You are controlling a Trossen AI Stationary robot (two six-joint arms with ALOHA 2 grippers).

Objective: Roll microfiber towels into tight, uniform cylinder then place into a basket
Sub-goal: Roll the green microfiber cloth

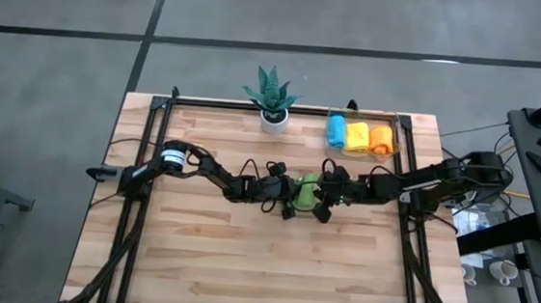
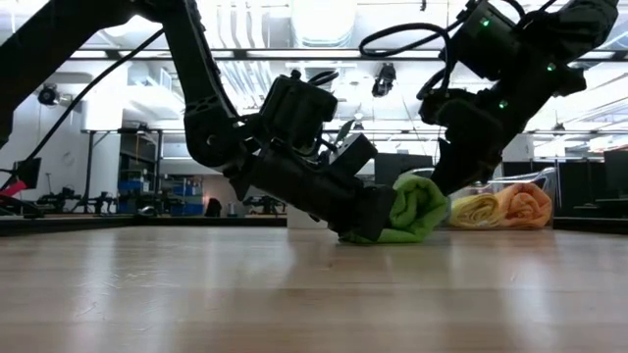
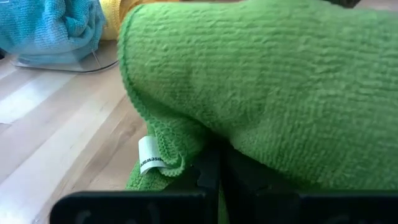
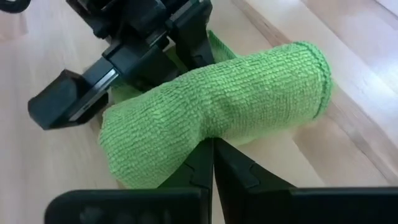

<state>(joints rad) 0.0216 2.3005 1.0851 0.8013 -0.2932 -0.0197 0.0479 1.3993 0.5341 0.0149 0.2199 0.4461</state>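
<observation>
The green towel (image 1: 304,187) lies mid-surface as a fat, nearly finished roll, with both arms meeting over it. The left end effector (image 2: 368,218) comes in low from its side, its fingers together and pinching the roll's lower edge — the left wrist view shows them closed right under the green cloth beside the white label (image 3: 149,155). The right end effector (image 4: 212,163) presses in from the other side, fingers likewise together, tips nipping the roll's near flank. In the low view the roll sits on the wooden surface (image 1: 243,256), a loose flap trailing beneath it.

The clear basket (image 1: 400,133) stands at the far right corner, well apart from the roll, and already carries a light blue roll (image 1: 336,131), a yellow roll (image 1: 357,134) and an orange roll (image 1: 379,138) side by side. The potted plant (image 1: 273,98) is at the far edge, clear of the work.

My reading is that rolling is about done and the lift to the basket comes next. To do it well, the loose tail should be tucked under or kept trapped in the pinch — otherwise the cylinder unwinds once raised. One end looks fatter than the other, so a squeeze to even it would help. The basket seems nearly full, so the roll would probably need to go in parallel to the others.
</observation>
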